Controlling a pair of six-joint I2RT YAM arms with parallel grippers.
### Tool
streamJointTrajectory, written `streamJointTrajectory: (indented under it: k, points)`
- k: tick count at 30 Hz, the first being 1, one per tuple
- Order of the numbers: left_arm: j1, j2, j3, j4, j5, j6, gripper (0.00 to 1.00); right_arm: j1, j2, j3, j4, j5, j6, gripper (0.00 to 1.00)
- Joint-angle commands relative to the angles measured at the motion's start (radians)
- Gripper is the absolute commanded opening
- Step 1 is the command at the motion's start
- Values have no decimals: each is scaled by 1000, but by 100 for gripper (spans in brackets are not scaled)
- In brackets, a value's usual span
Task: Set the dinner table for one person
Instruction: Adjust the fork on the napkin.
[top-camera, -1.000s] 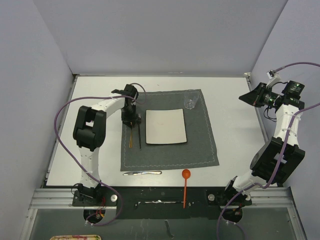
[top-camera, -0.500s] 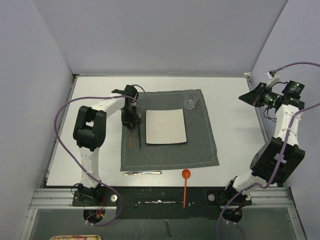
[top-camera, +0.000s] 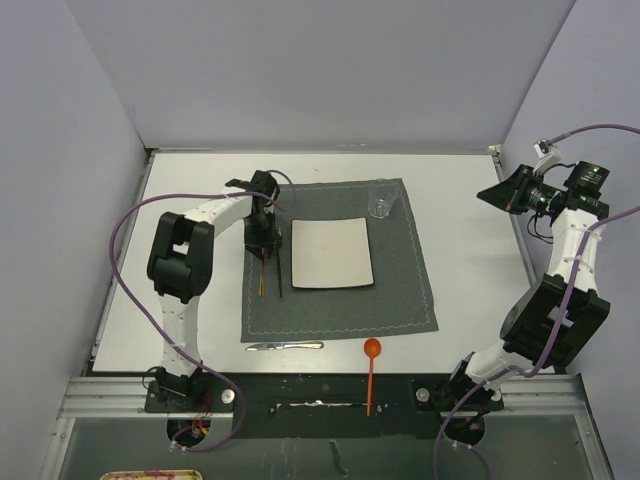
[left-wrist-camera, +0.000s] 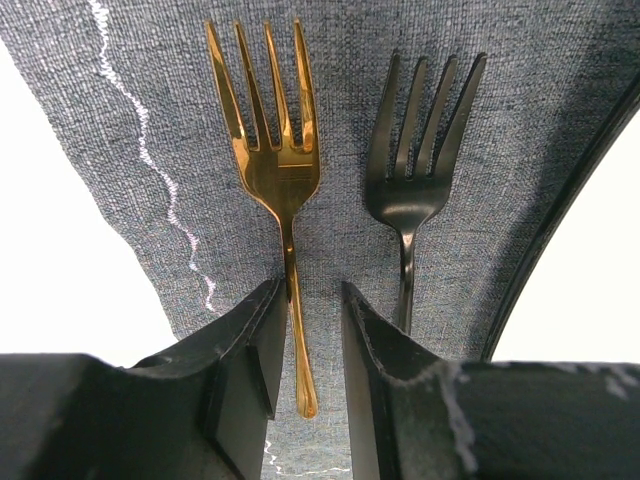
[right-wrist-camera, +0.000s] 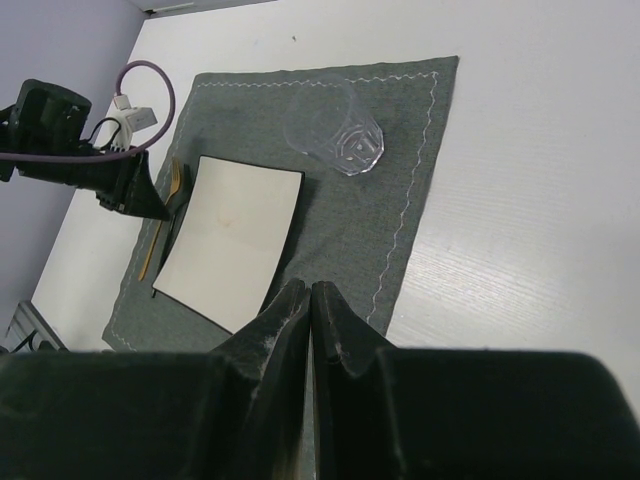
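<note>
The left tool (left-wrist-camera: 308, 300), jaws apart astride the gold fork (left-wrist-camera: 275, 170) handle, may snag it while lifting and knock the black fork (left-wrist-camera: 412, 190) just beside.

Light: soft, even, from overhead; the top external view is bright with faint shadows.
Glare: the dinner table (left-wrist-camera: 60, 250) burns out to flat white in the left wrist view; the gold fork (left-wrist-camera: 275, 150) carries bright streaks.
Black fork (left-wrist-camera: 415, 160): faint grey sheen only.
Focus: placemat (left-wrist-camera: 180, 100) weave sharp; left gripper (left-wrist-camera: 308, 290) and right gripper (right-wrist-camera: 308, 288) dark and blurred up close.
</note>
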Motion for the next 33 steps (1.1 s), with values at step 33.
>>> streamJointTrajectory:
  k: [33]
  points:
    - [-1,-122,2,-5,-24,10,0,18,-65,21,40,-38,22,5]
